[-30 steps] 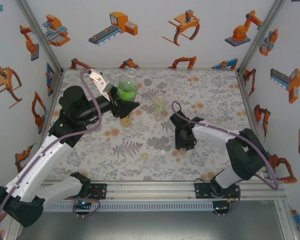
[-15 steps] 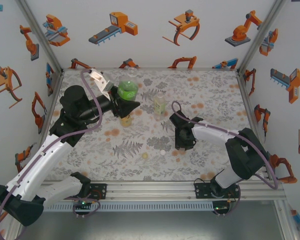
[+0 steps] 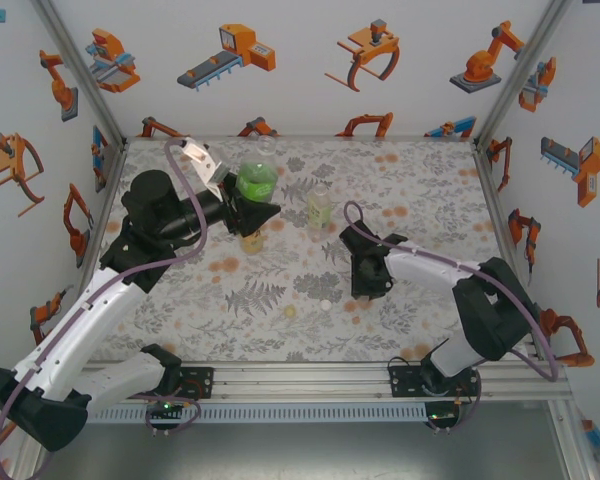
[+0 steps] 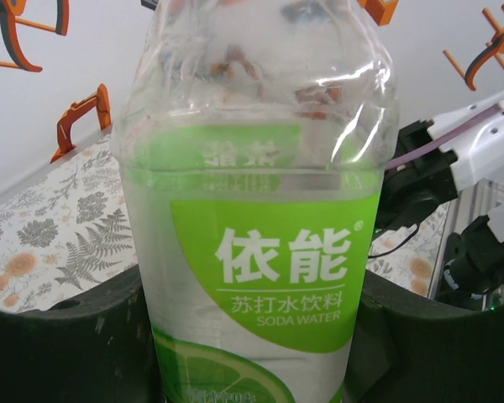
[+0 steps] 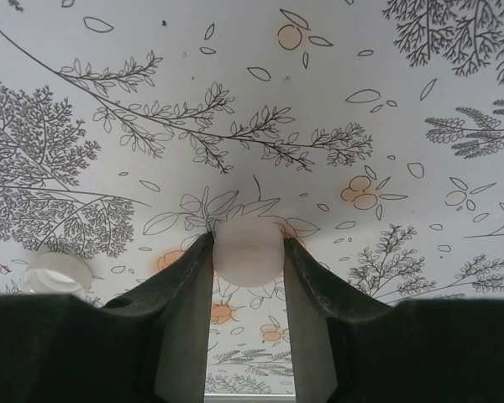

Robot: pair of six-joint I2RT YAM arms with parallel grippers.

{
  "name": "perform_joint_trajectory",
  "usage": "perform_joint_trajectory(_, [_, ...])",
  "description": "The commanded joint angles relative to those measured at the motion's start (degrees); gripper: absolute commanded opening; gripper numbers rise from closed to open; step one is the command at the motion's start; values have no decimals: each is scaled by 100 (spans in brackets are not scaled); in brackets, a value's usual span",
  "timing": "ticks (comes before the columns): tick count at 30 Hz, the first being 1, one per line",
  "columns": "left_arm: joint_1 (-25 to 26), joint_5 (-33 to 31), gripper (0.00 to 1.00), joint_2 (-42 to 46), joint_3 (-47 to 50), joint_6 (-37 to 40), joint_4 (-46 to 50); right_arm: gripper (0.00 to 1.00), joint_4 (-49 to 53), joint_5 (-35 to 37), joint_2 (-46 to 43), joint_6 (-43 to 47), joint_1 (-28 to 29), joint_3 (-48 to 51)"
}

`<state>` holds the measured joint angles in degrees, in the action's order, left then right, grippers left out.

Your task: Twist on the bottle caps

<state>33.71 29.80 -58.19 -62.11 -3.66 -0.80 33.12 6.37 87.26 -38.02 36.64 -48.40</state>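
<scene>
While the left gripper [image 3: 254, 207] stands clamped on the green soda-water bottle [image 4: 252, 210] held up above the floral table [image 3: 420, 190], the right gripper [image 3: 370, 284] is down at the surface. Its two fingers [image 5: 181, 294] press either side of a pale cap [image 5: 249, 250]. The grip looks made, though I cannot tell how firm it is. The pick probably wants a square, level hold, so that the cap meets a bottle neck flat. Lift straight up, clear of the white cap [image 5: 59, 273] lying just beside it. Centre the cap over the mouth before turning, because a tilted start would likely cross the threads. The pale yellowish bottle [image 3: 320, 208] stands upright between the arms.
</scene>
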Motion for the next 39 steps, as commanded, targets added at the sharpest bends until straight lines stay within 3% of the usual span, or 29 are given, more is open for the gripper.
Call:
perform_joint_trajectory(1, [21,241,9,-16,-95,463,235,15,273,136,-502,223,45,-214])
perform_joint_trajectory(6, [117,415,7,-7,-182,1251,774,8,475,-70,-1188,756,44,-593])
perform_joint_trajectory(9, [317,635,4,69,-161,2208,1185,5,454,-335,-1650,1234,47,-897])
perform_joint_trajectory(14, [671,373,0,112,-113,3220,1677,0,265,-774,-2332,2172,45,-1433])
perform_joint_trajectory(23, [899,434,0,63,-139,4853,2815,0,196,-2884,-2810,3941,45,-2589])
perform_joint_trajectory(32, [1088,375,0,-177,-244,4980,3154,0,-262,-4611,-3001,4953,115,-2840])
perform_joint_trajectory(39, [1205,265,0,-390,-350,5126,3321,0,-161,-5014,-2966,5694,436,-2954])
